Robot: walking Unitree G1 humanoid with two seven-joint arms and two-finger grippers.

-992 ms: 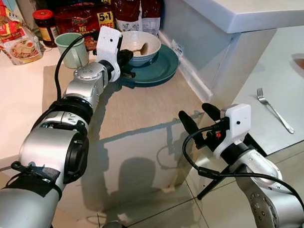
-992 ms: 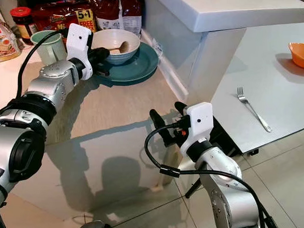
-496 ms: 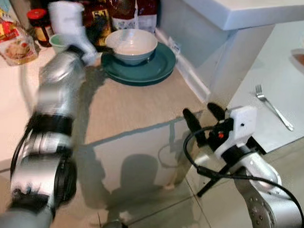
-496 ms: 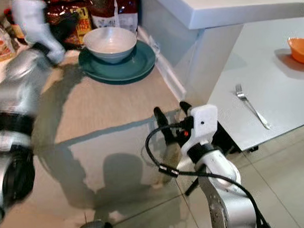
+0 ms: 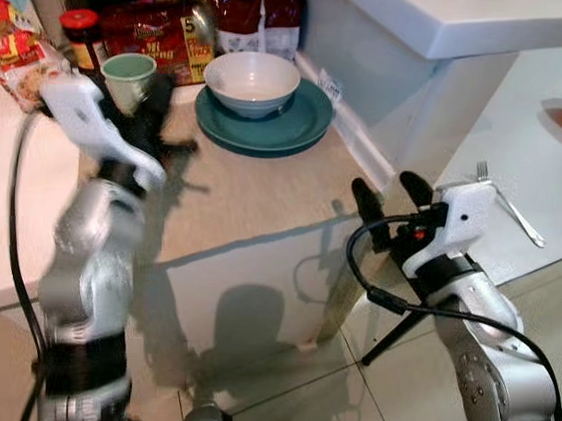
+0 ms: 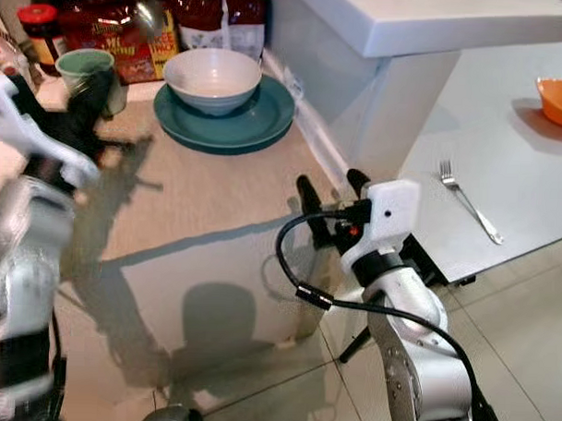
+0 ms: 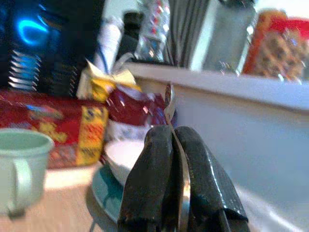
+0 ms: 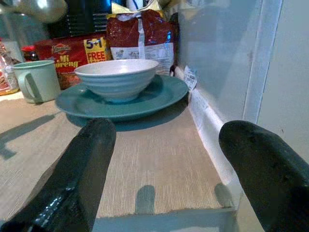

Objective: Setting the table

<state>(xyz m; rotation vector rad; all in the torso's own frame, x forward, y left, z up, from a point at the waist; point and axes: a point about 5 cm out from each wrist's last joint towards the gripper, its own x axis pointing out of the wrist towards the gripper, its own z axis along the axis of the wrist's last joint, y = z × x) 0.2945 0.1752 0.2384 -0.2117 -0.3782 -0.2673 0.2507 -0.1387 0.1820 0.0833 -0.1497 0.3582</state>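
Observation:
My left gripper point(image 5: 163, 96) is raised above the counter's left side, shut on a metal spoon point(image 5: 203, 23) whose bowl points up toward the packets. The left wrist view shows both black fingers point(image 7: 149, 164) pressed on the spoon point(image 7: 168, 99) handle. A white bowl point(image 5: 251, 78) sits empty on a teal plate point(image 5: 265, 125) at the back of the beige counter point(image 5: 254, 200). My right gripper point(image 5: 389, 198) is open at the counter's near right corner, with nothing between its fingers. In the right wrist view it point(image 8: 166, 135) faces the bowl point(image 8: 116, 77) and plate point(image 8: 159, 94).
A green mug point(image 5: 129, 76) stands left of the plate, with a red jar point(image 5: 84, 35) and food packets point(image 5: 158, 35) behind. To the right, a lower grey table point(image 6: 504, 163) holds a fork point(image 6: 467, 210) and an orange bowl point(image 6: 558, 98). A white ledge point(image 5: 435, 31) rises between.
My left gripper has lifted the spoon out of the white bowl and swung left and back toward me. The bowl is now empty. The right gripper has barely moved.

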